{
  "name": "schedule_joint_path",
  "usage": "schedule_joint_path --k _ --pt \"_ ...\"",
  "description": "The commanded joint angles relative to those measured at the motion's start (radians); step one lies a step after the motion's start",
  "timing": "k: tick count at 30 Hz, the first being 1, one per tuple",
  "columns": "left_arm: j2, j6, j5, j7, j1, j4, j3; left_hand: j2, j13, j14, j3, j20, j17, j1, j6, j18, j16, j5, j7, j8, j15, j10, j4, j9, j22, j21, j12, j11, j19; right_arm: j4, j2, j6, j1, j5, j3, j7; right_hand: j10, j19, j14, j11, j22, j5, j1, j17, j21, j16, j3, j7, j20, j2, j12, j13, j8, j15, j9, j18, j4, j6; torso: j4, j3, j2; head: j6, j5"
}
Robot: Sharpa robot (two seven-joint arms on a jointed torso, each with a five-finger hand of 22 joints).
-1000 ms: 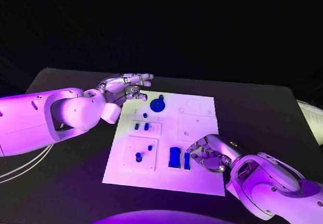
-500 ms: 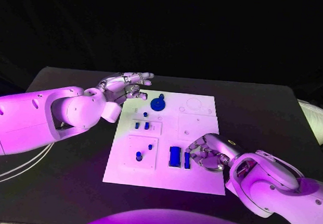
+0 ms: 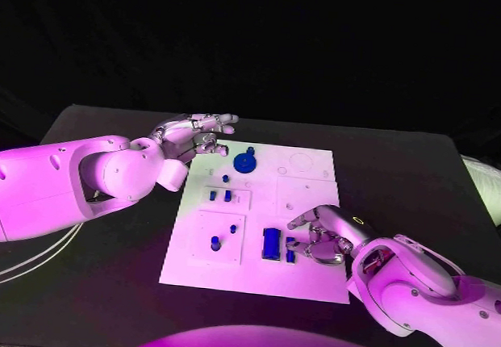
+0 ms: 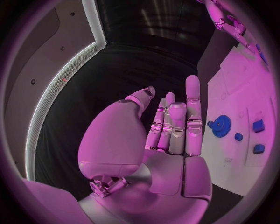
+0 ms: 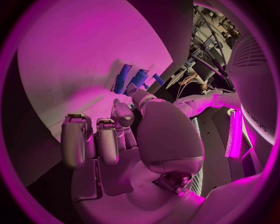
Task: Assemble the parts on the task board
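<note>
task board: white plate mid-table on the black table, long side running away from the robot, shallow square recesses across it
far recess: blue gear in it, near the board's far left corner; also seen in the left wrist view
middle-left recess: two small blue pegs side by side, one more small blue piece just beyond them
near-left recess: two small blue pieces, apart from each other
near-centre slot: long blue block lying flat, a narrower blue block just beside it on the right-hand side
left hand: at the board's far left corner, above the table edge of the board, fingers apart and mostly straight, holding nothing
right hand: over the board's near right part, fingers curled down, fingertips at the narrower blue block; cannot tell if it grips the block or only touches it
right wrist view: fingers bent in, blue blocks just past them on the board
</note>
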Motion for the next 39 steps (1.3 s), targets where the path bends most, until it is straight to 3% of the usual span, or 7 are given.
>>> schedule_joint_path --k 1,14,20,26,33,39 --pt "0.001 0.021 -0.003 0.001 0.000 0.001 0.000 0.009 -0.001 -0.005 -0.005 0.002 -0.001 -0.002 -0.007 0.018 -0.002 0.004 0.000 0.003 -0.001 -0.004 0.000 0.000 -0.001 -0.003 0.001 0.003 0.007 -0.002 0.003 -0.044 -0.002 -0.016 0.000 -0.006 -0.001 0.014 0.092 0.006 0.035 -0.005 -0.008 0.207 -0.002 0.003 -0.016 0.000 0.010 -0.002 -0.003 -0.002 0.002 0.007 -0.002 -0.006 0.005 -0.004 -0.0004 0.0003 0.000 -0.001 0.000" --pt "0.001 0.023 -0.009 -0.001 0.000 0.001 0.000 0.009 -0.001 -0.005 -0.005 0.002 -0.001 -0.002 -0.007 0.018 -0.002 0.004 0.000 0.003 -0.001 -0.004 0.000 0.000 -0.001 -0.003 0.001 0.003 0.007 -0.020 0.017 -0.015 -0.006 -0.020 0.000 -0.019 0.002 0.015 0.092 -0.003 0.037 -0.008 0.019 0.209 -0.001 0.004 -0.068 -0.012 0.005 0.019 0.010 0.002 0.022 0.000 -0.002 -0.007 0.017 0.053 0.0005 0.0016 0.001 -0.005 0.004" --pt "0.001 0.023 -0.009 -0.001 0.000 0.001 -0.001 0.009 -0.001 -0.005 -0.005 0.002 -0.001 -0.002 -0.007 0.018 -0.002 0.004 0.000 0.003 -0.001 -0.004 0.000 0.000 -0.001 -0.003 0.001 0.003 0.007 -0.037 0.026 0.015 -0.015 -0.040 0.000 -0.023 0.005 0.016 0.093 -0.021 0.039 -0.009 0.063 0.211 0.000 0.006 -0.096 -0.033 -0.006 0.019 0.019 0.006 0.057 -0.014 0.009 -0.007 -0.004 0.124 0.0002 0.0020 0.001 -0.010 0.007" --pt "0.001 0.024 -0.009 -0.001 0.000 0.000 -0.003 0.009 -0.001 -0.005 -0.005 0.002 -0.001 -0.002 -0.007 0.018 -0.002 0.004 0.000 0.003 -0.001 -0.004 0.000 0.000 -0.001 -0.003 0.001 0.003 0.007 -0.060 0.035 0.033 -0.023 -0.067 0.000 -0.019 0.009 0.018 0.094 -0.030 0.044 -0.009 0.101 0.218 0.003 0.011 -0.132 -0.042 -0.016 0.020 0.024 0.007 0.068 -0.022 0.010 -0.008 -0.026 0.146 -0.0010 0.0025 0.000 -0.014 0.009" --pt "0.000 0.024 -0.009 -0.002 0.000 0.000 -0.005 0.011 -0.004 -0.007 -0.007 0.003 -0.006 0.001 -0.008 0.018 -0.003 0.004 0.001 0.004 -0.001 -0.005 -0.001 0.000 -0.003 -0.005 0.002 0.004 0.007 -0.072 0.039 0.017 -0.028 -0.073 0.000 -0.003 0.012 0.019 0.095 -0.031 0.046 -0.010 0.100 0.222 0.004 0.013 -0.163 -0.044 -0.019 0.028 0.026 0.008 0.069 -0.024 0.009 -0.009 -0.021 0.150 -0.0010 0.0010 -0.001 -0.013 0.008" --pt "0.000 0.024 -0.009 -0.002 0.000 -0.001 -0.006 0.011 -0.004 -0.007 -0.007 0.003 -0.006 0.001 -0.008 0.018 -0.003 0.004 0.001 0.004 -0.001 -0.005 -0.001 0.000 -0.003 -0.005 0.002 0.004 0.007 -0.068 0.037 -0.057 -0.029 -0.027 0.000 0.038 0.010 0.017 0.094 -0.027 0.040 -0.010 0.074 0.217 -0.001 0.010 -0.211 -0.038 -0.018 0.032 0.018 0.002 0.057 -0.021 0.002 -0.008 0.002 0.128 -0.0016 0.0003 -0.001 -0.010 0.006"
